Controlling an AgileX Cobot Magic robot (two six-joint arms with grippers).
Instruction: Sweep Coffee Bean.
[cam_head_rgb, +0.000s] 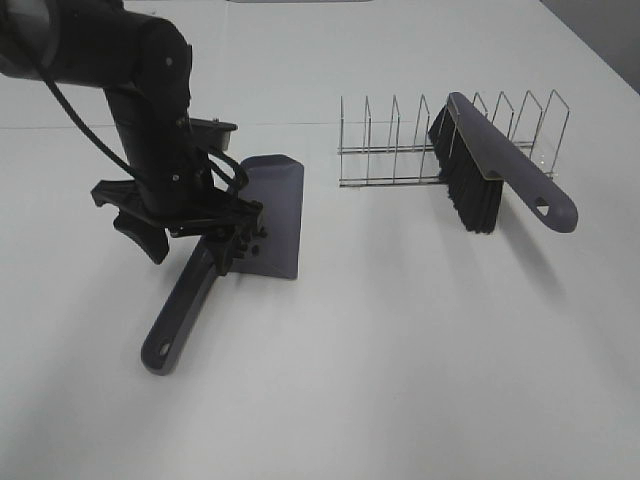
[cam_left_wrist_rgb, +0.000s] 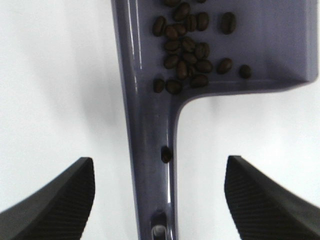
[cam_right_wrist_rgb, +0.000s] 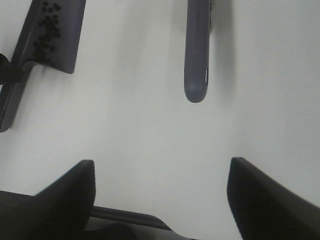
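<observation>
The coffee beans (cam_left_wrist_rgb: 185, 50) lie in a pile inside the purple-grey dustpan (cam_head_rgb: 272, 210), by its back wall; one bean (cam_left_wrist_rgb: 166, 154) sits on the handle (cam_left_wrist_rgb: 150, 165). My left gripper (cam_left_wrist_rgb: 157, 200) is open and straddles the dustpan handle without touching it; the exterior high view shows this gripper (cam_head_rgb: 225, 238) over the joint of pan and handle. The brush (cam_head_rgb: 500, 175), with black bristles, leans on the wire rack (cam_head_rgb: 395, 150). My right gripper (cam_right_wrist_rgb: 160, 200) is open and empty above the bare table; the brush handle (cam_right_wrist_rgb: 196, 60) and the dustpan with beans (cam_right_wrist_rgb: 50, 30) lie beyond it.
The white table (cam_head_rgb: 400, 350) carries only the dustpan, the rack and the brush. The left arm (cam_head_rgb: 140, 90) rises over the table's left part. The right arm is out of the exterior high view.
</observation>
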